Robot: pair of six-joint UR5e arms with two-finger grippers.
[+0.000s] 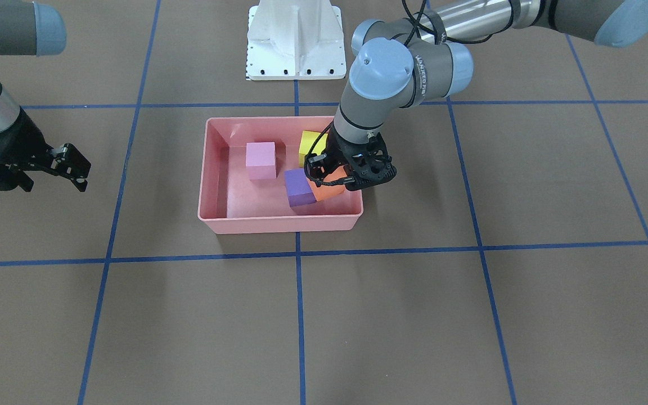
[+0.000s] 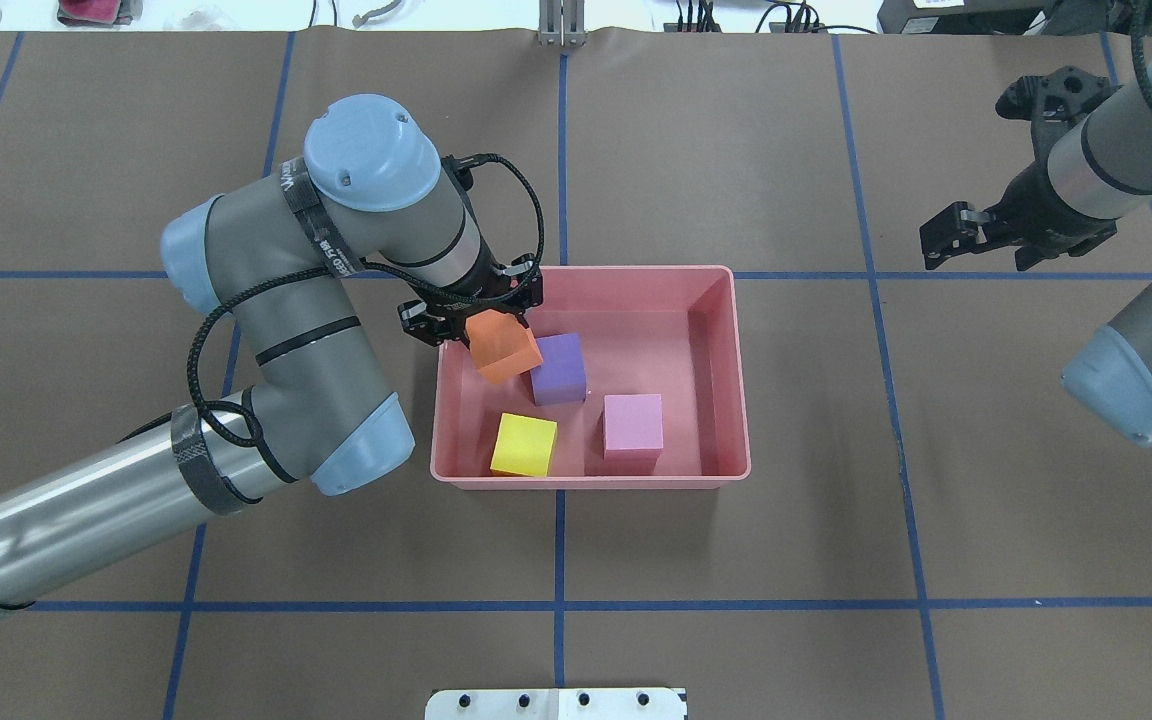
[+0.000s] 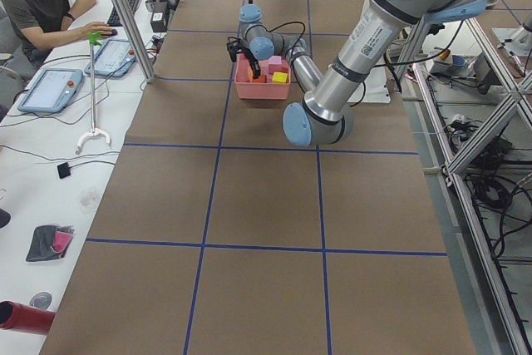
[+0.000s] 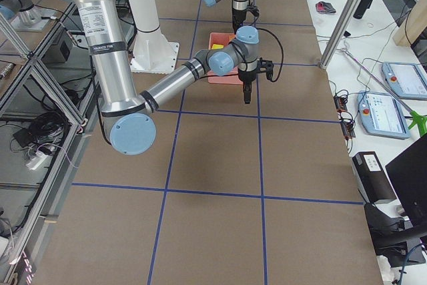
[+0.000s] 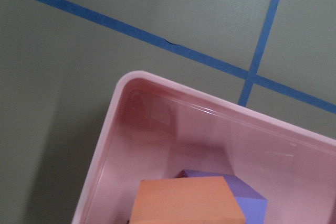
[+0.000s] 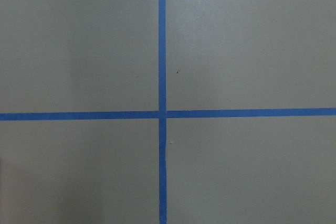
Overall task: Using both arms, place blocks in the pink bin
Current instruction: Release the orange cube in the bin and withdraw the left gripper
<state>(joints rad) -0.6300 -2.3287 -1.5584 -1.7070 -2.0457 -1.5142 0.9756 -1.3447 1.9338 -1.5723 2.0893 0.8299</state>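
The pink bin (image 2: 636, 270) sits mid-table. In it lie the light pink cube (image 2: 633, 425), the yellow cube (image 2: 524, 445) and the purple cube (image 2: 560, 367). My left gripper (image 2: 481, 318) is over the bin's far left corner, shut on the orange cube (image 2: 503, 347), which is tilted and low inside the bin, right beside the purple cube. The left wrist view shows the orange cube (image 5: 186, 203) close below, with the purple cube (image 5: 247, 198) behind it. My right gripper (image 2: 956, 240) is open and empty, well off to the bin's right above bare table.
The white pedestal base (image 1: 296, 39) stands in front of the bin on the robot's side. Blue tape lines (image 6: 161, 114) cross the brown table. The left arm's elbow (image 2: 266, 300) hangs over the table to the bin's left.
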